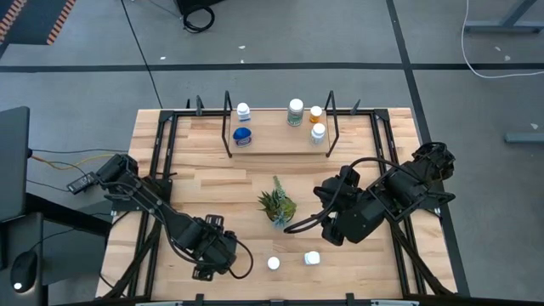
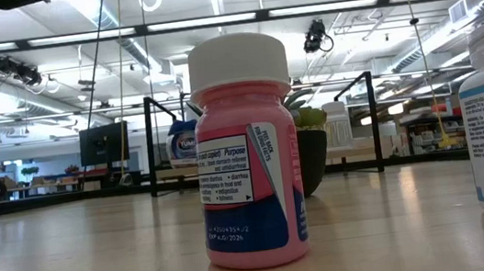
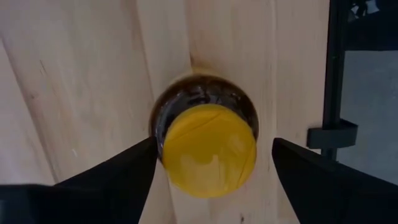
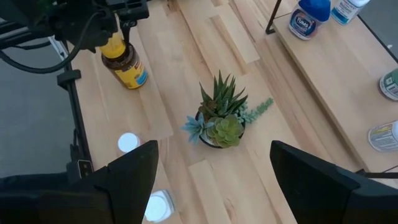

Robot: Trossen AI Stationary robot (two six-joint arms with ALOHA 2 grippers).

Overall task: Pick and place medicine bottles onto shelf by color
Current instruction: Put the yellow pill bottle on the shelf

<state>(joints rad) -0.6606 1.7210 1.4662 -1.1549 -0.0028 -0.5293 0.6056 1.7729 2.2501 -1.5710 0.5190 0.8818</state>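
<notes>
A dark bottle with a yellow lid (image 3: 208, 149) stands upright on the table near its front left; it also shows in the right wrist view (image 4: 127, 62). My left gripper (image 3: 214, 146) is open above it, pointing down, one finger on either side of the lid; it hides the bottle in the high view (image 1: 212, 251). My right gripper (image 1: 340, 225) is open and empty, right of the plant. The shelf (image 1: 276, 144) at the far middle bears several bottles, among them a blue jar (image 1: 242, 136) and an orange one (image 1: 316, 113).
A small spiky green plant (image 1: 276, 206) stands mid-table between the arms. A pink white-capped bottle (image 2: 246, 153) and a white bottle (image 1: 312, 257) stand near the front edge. Black frame rails (image 1: 161, 170) run along the table's left and right sides.
</notes>
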